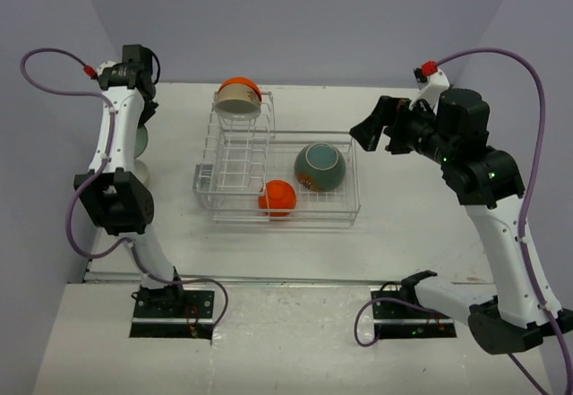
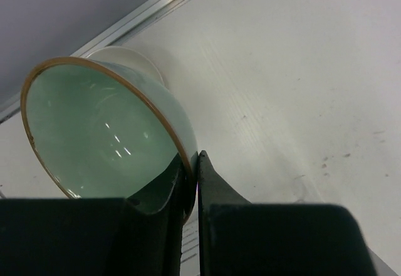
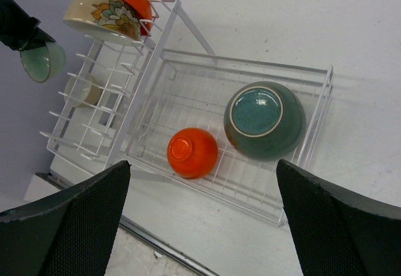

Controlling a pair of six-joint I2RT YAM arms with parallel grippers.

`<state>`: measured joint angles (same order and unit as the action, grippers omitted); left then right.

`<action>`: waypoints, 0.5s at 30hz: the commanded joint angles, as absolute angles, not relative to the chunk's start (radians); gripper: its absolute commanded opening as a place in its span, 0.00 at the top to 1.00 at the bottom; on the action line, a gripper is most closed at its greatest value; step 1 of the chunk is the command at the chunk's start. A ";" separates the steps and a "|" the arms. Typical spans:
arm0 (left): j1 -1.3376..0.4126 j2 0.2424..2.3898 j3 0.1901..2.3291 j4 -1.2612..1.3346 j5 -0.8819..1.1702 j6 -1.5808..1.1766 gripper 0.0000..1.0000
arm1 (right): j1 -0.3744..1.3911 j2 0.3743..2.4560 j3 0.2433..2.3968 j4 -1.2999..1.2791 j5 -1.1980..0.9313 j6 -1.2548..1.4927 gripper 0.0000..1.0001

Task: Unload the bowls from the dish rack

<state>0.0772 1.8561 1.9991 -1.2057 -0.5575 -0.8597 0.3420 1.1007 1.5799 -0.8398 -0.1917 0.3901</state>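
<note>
Over at 9 o'clock from the dish rack (image 1: 235, 158), the left gripper (image 2: 197, 160) was pinched shut on the rim of a pale green bowl (image 2: 94, 132), one finger inside and one outside. It held the bowl tilted, right by a plain cream bowl (image 2: 135, 60) sitting on the tabletop (image 2: 301, 69). Couldn't tell if the two were touching. My guess is it was about to set the green one down next to or into that one, to start a pile outside the rack.

Up at the rack's 11 o'clock end, a floral cream bowl (image 1: 236, 101) leaned on the plate slots with an orange bowl (image 1: 240, 82) against it. A small orange bowl (image 1: 277, 197) lay upside down in the basket at 6 o'clock, and a teal bowl (image 1: 320, 167), also upside down, at 3 o'clock. So four were left to unload.

Out at 2 o'clock, the right gripper (image 1: 376, 124) hung spread wide, holding nothing and aimed at the basket, probably lined up for the teal bowl.
</note>
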 commanded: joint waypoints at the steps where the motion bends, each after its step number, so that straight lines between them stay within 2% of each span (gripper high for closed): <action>1: 0.087 1.865 2.013 -1.218 -0.617 -0.807 1.00 | 0.345 1.115 1.631 -0.834 -0.160 0.365 0.01; 15: 0.202 2.000 1.875 -1.147 -0.603 -0.730 1.00 | 0.345 1.149 1.669 -0.835 -0.138 0.357 0.01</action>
